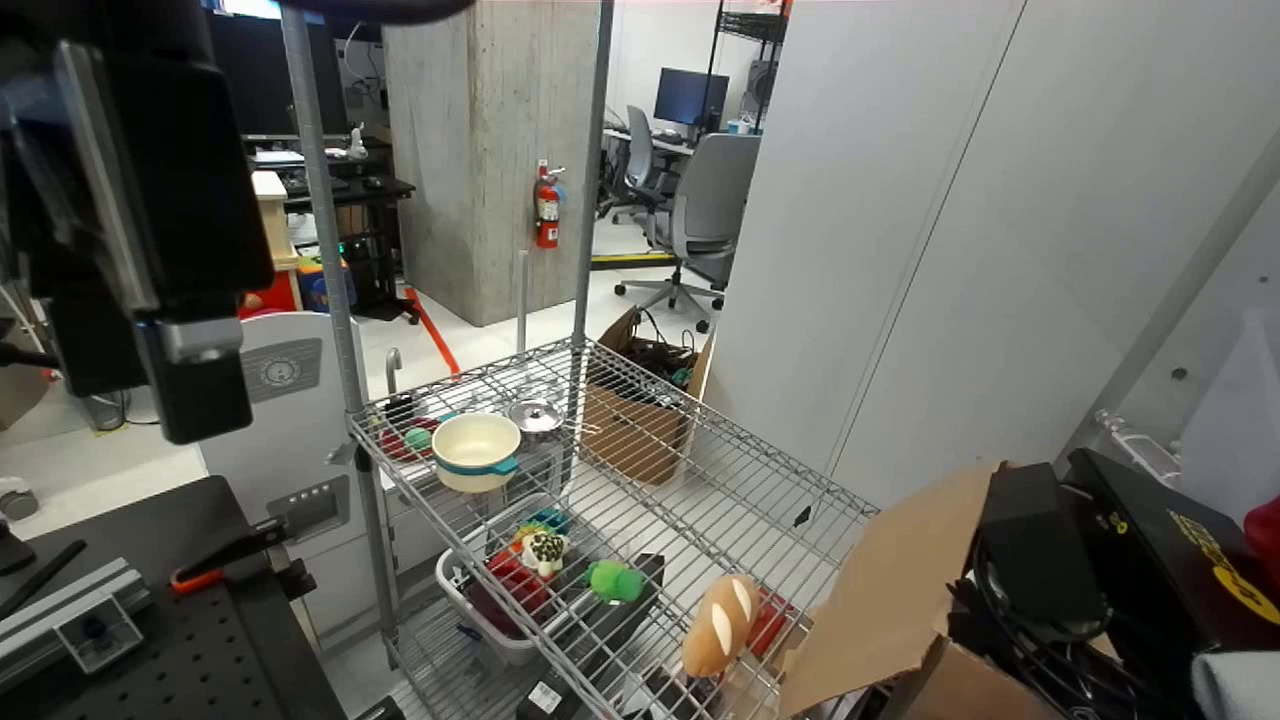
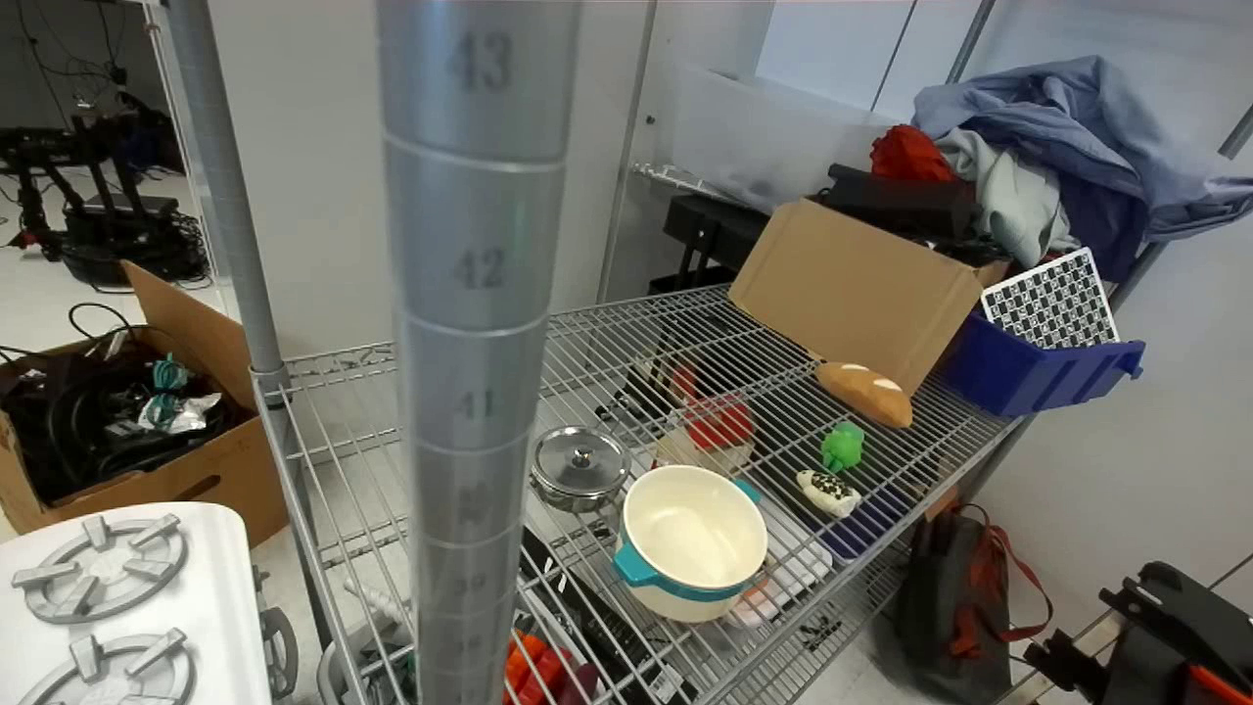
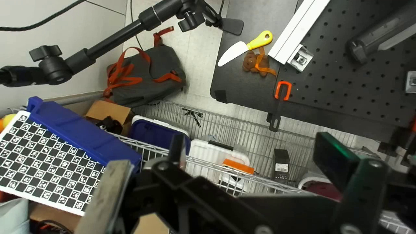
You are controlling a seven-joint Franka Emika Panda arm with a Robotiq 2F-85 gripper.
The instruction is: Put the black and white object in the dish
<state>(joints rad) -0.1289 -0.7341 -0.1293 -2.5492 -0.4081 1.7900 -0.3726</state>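
The black and white object is a small white piece with black speckles on the wire shelf, in both exterior views point(image 1: 545, 552) point(image 2: 829, 493). The dish is a round cream bowl with a teal band and teal handles on the same shelf, in both exterior views point(image 1: 478, 448) point(image 2: 695, 534). It looks empty. Neither shows in the wrist view. My gripper point(image 3: 256, 152) is open, fingers wide apart, with nothing between them. In an exterior view the gripper point(image 1: 195, 380) hangs large at the upper left, apart from both things.
Near the speckled piece are a green toy point(image 2: 842, 446) and a bread loaf point(image 2: 865, 394). A lidded metal pot point(image 2: 581, 465) stands beside the dish. A cardboard box point(image 2: 857, 284) and blue bin point(image 2: 1038, 367) stand at the shelf end. A metal post point(image 1: 325, 200) rises at the shelf corner.
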